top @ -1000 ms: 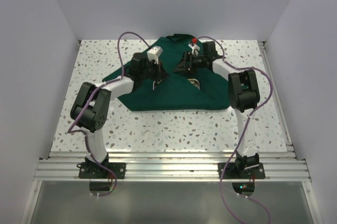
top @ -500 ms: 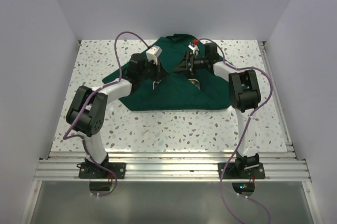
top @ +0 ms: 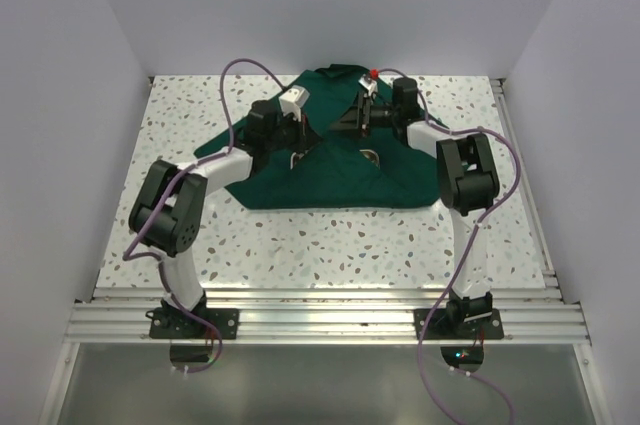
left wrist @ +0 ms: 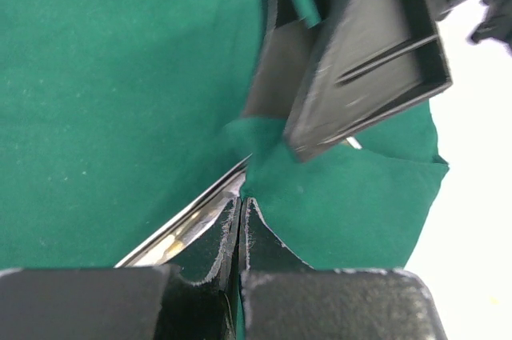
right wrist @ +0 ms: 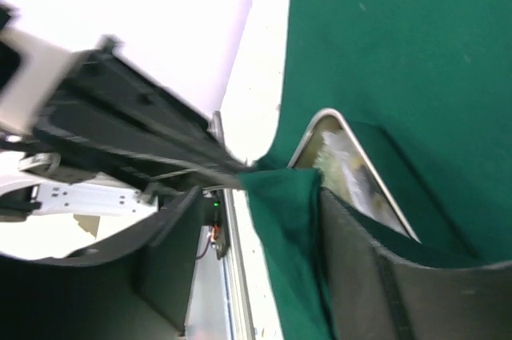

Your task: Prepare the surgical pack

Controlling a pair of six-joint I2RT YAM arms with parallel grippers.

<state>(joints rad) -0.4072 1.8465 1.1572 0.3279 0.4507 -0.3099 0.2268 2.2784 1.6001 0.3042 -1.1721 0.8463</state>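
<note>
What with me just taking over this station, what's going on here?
Two robot arms are working a dark green cloth over a steel tray. The left pincer is shut on a fold of the cloth right at the tray's edge. The right pincer stands open with a cloth corner between its fingers, not clamped. Part of the tray shows uncovered.

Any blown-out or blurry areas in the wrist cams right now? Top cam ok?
Top external: even light, sharp. Left wrist: right edge blown out white, cloth in focus. Right wrist: upper left overexposed, left gripper blurred, tray glinting.
</note>
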